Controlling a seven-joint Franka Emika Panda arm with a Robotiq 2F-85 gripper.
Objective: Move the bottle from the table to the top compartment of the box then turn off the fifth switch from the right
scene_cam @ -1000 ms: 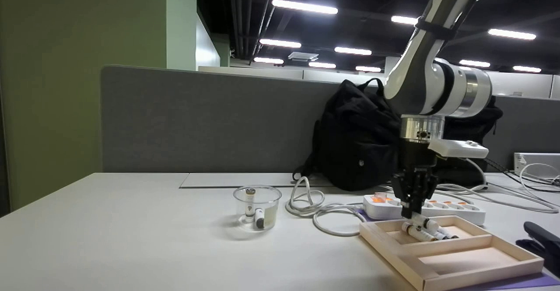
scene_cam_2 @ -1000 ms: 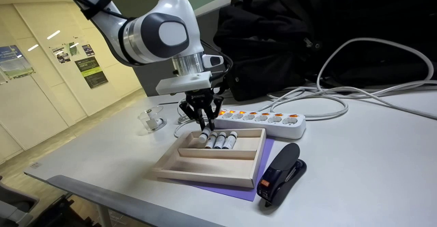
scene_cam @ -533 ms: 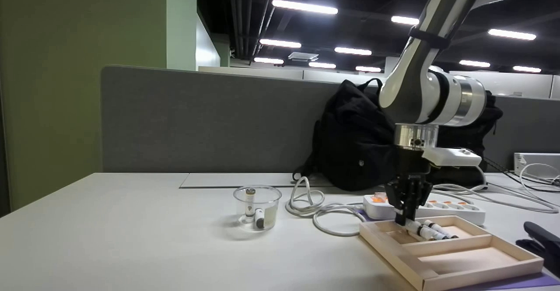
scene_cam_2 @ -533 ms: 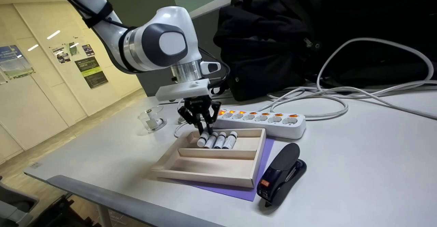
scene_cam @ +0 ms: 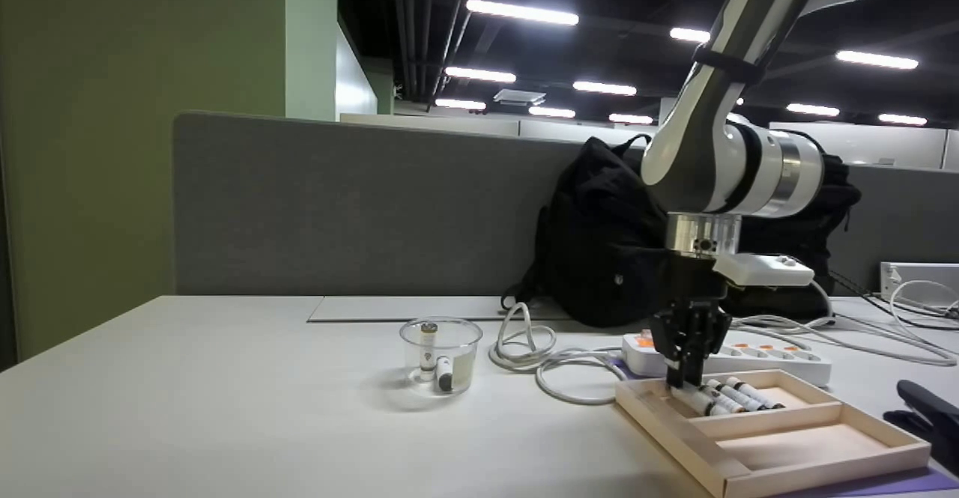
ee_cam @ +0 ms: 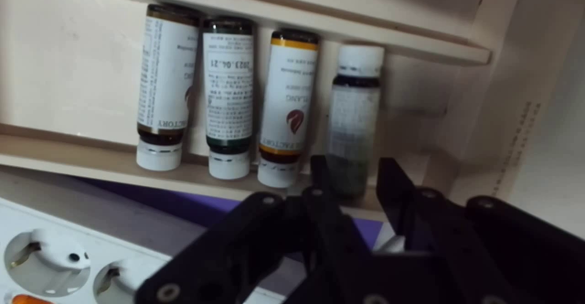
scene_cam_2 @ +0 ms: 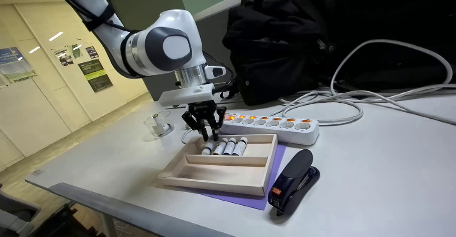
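The bottle (ee_cam: 354,107), small with a white cap, lies in the top compartment of the tan box (scene_cam_2: 221,185), beside several similar bottles (scene_cam_2: 239,146). It also shows in both exterior views (scene_cam: 697,403) (scene_cam_2: 207,149). My gripper (ee_cam: 352,160) straddles the bottle's lower end. A thin gap shows between the right finger and the bottle, so the fingers are slightly open. The gripper points down into the compartment in both exterior views (scene_cam: 685,382) (scene_cam_2: 210,138). The white power strip (scene_cam_2: 285,135) lies behind the box. Its fifth switch from the right (scene_cam_2: 253,117) glows orange.
On the table (scene_cam: 262,423) stands a clear cup (scene_cam: 462,363) with small bottles, left of coiled white cable (scene_cam: 517,359). A black stapler (scene_cam_2: 297,180) lies beside the box. A purple sheet (scene_cam_2: 254,202) lies under the box. A black backpack (scene_cam_2: 270,48) stands behind the strip.
My gripper has moved down and toward the cup's side. The bottle, earlier tilted over the others, now lies in the compartment beside them. A small gap now shows beside it.
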